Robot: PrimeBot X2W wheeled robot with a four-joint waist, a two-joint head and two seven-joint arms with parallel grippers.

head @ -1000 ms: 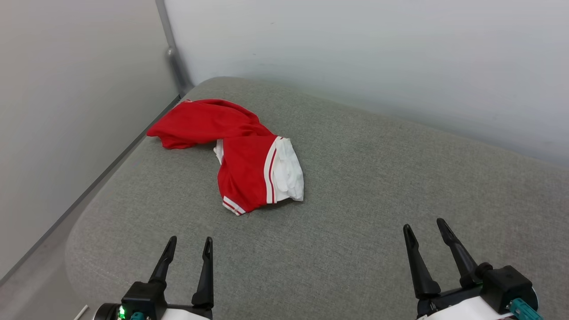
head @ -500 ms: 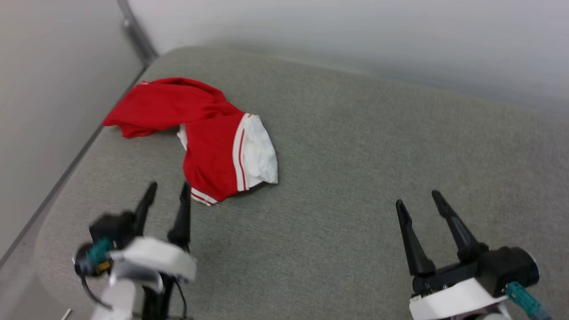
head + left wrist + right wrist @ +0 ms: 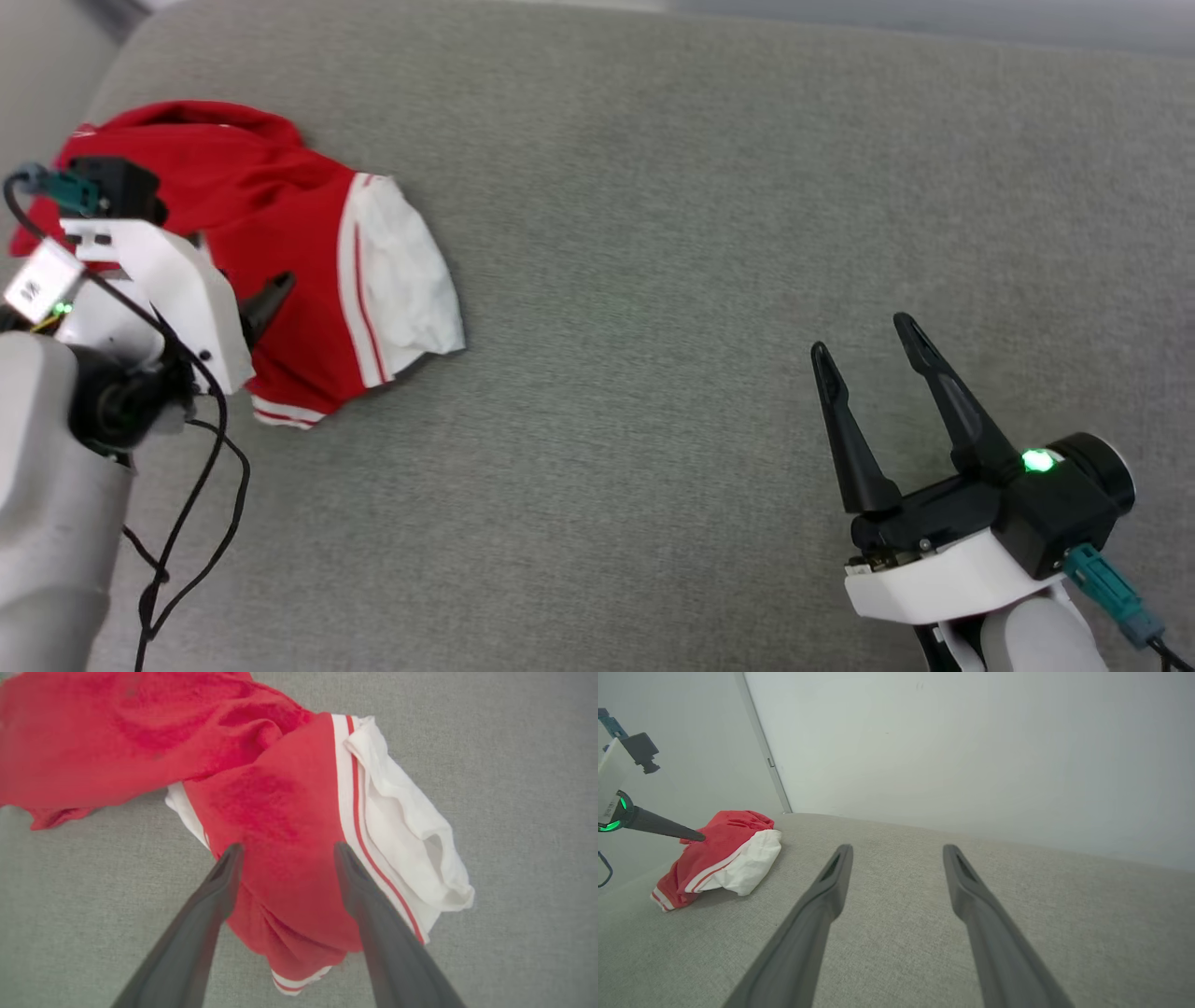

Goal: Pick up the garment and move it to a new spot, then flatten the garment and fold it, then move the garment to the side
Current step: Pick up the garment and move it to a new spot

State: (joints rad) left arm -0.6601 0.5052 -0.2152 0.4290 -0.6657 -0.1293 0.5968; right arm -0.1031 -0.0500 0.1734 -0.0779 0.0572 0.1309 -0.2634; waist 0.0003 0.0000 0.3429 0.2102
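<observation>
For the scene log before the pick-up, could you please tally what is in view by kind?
Garments: 1, the garment
Grippers: 2, the left gripper and the right gripper, both open
Tables: 1, the grey table
Total: 4

No text, label or number can be read
</observation>
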